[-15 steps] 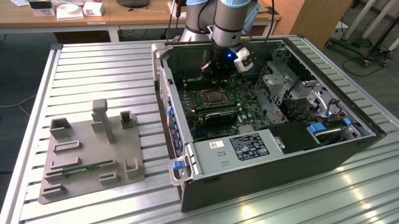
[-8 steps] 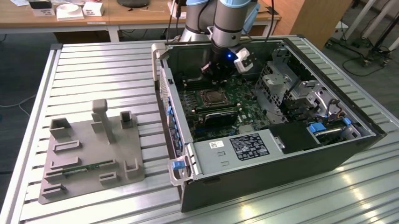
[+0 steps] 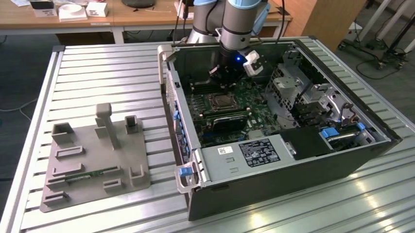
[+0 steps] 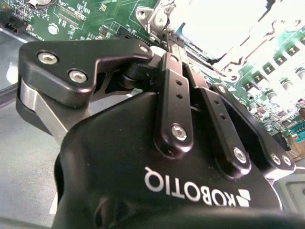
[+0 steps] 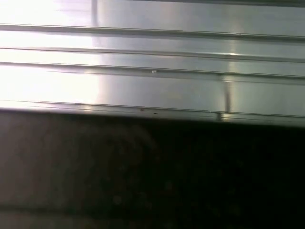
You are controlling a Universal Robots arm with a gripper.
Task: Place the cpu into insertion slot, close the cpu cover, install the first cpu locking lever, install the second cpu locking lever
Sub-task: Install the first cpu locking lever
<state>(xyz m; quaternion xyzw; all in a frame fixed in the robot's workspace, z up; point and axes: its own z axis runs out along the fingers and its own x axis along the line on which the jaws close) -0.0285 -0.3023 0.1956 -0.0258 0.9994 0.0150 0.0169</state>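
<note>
Inside the computer case [image 3: 337, 160], closed empty gripper [image 4: 172, 40] hovers just beside cpu [image 3: 220, 101].

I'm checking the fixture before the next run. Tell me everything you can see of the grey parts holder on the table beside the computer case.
The grey parts holder is a flat, matte, plastic-looking plate lying on the ribbed metal table, at the exterior view's left of the open computer case and apart from it. Several upright posts and open-topped brackets of differing heights rise from it. A thin green strip, seemingly a circuit board, lies in a low slot near its front. Nothing else touches it.
</note>
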